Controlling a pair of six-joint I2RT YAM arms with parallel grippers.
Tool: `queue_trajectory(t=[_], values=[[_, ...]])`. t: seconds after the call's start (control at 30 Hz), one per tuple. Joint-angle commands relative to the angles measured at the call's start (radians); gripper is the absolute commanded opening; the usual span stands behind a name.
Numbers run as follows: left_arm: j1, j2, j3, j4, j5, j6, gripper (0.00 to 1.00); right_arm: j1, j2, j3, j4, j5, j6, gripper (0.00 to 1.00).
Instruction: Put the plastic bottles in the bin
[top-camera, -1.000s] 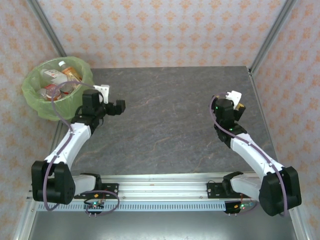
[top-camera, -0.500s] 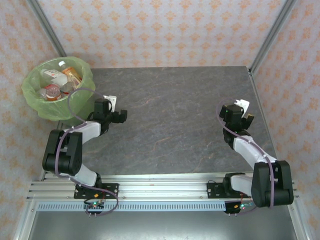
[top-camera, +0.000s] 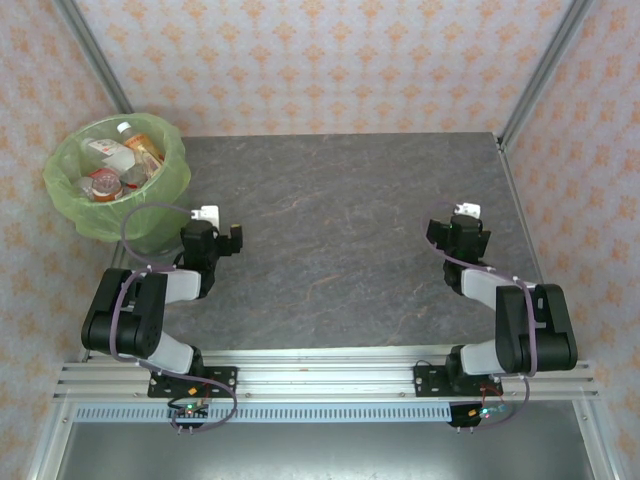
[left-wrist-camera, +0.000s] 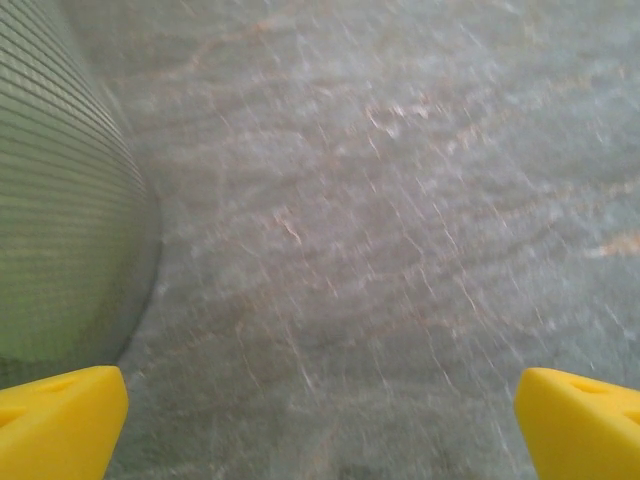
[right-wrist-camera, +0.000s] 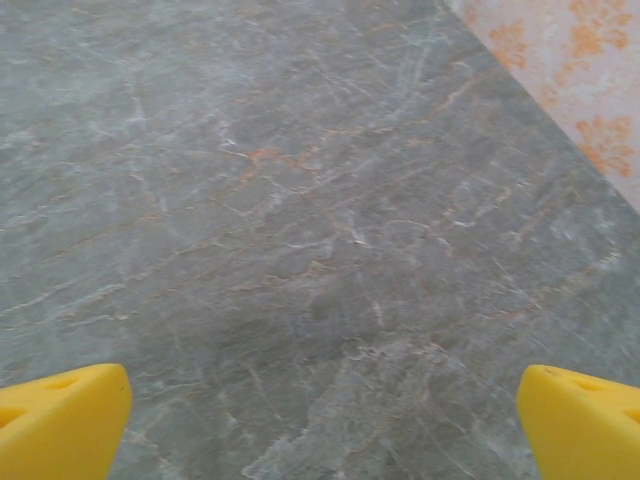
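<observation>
A: The left gripper — how does it stand?
B: Jaws spread wide and empty, low over the table, arm folded back on its base. The right gripper mirrors it.
A: Changed since a second ago?
B: Both arms were stretched out then; they have drawn in.
A: The plastic bottles?
B: In the bin, just left of and beyond the left gripper — its green wall close beside. Bare stone ahead and between the grippers; the table's edge is near the right one's right.
</observation>
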Motion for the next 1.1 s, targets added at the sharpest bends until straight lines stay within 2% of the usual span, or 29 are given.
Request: queue_trajectory(t=[0.0,0.07,0.2,0.27,0.3,0.33,0.37,0.47,0.53,0.6,0.67,0.77,1.07], values=[[-0.014,-0.008,-0.011,0.098,-0.177,-0.048,1.00,-0.005,-0.039,-0.030,0.081,-0.064,-0.031,0.99],[-0.022,-0.007,-0.014,0.107,-0.212,-0.052,1.00,-0.016,-0.068,-0.068,0.124,-0.070,-0.021,1.00],[-0.022,-0.005,-0.017,0.116,-0.211,-0.050,1.00,-0.069,-0.107,-0.111,0.167,-0.136,0.017,0.99],[-0.022,-0.005,-0.017,0.116,-0.211,-0.051,1.00,-0.082,-0.112,-0.131,0.206,-0.177,0.088,0.99],[-0.022,-0.005,-0.015,0.111,-0.211,-0.053,1.00,-0.083,-0.088,-0.164,0.323,-0.203,0.126,0.99],[-0.022,-0.005,-0.016,0.115,-0.212,-0.051,1.00,-0.081,-0.043,-0.177,0.412,-0.271,0.101,0.99],[-0.022,-0.005,-0.015,0.113,-0.211,-0.053,1.00,-0.077,0.007,-0.149,0.383,-0.266,0.091,0.99],[-0.022,-0.005,-0.015,0.114,-0.212,-0.052,1.00,-0.074,0.165,-0.110,0.481,-0.254,0.105,0.99],[-0.022,-0.005,-0.015,0.113,-0.212,-0.051,1.00,-0.074,0.122,-0.093,0.377,-0.248,0.100,0.99],[-0.022,-0.005,-0.016,0.112,-0.211,-0.051,1.00,-0.073,0.145,-0.113,0.450,-0.199,0.120,0.99],[-0.022,-0.006,-0.016,0.115,-0.212,-0.051,1.00,-0.063,0.131,-0.079,0.360,-0.173,0.119,0.99],[-0.022,-0.005,-0.017,0.115,-0.211,-0.051,1.00,-0.035,0.144,-0.061,0.349,-0.127,0.101,0.99],[-0.022,-0.005,-0.013,0.109,-0.210,-0.051,1.00,-0.034,0.142,-0.058,0.337,-0.127,0.101,0.99]])
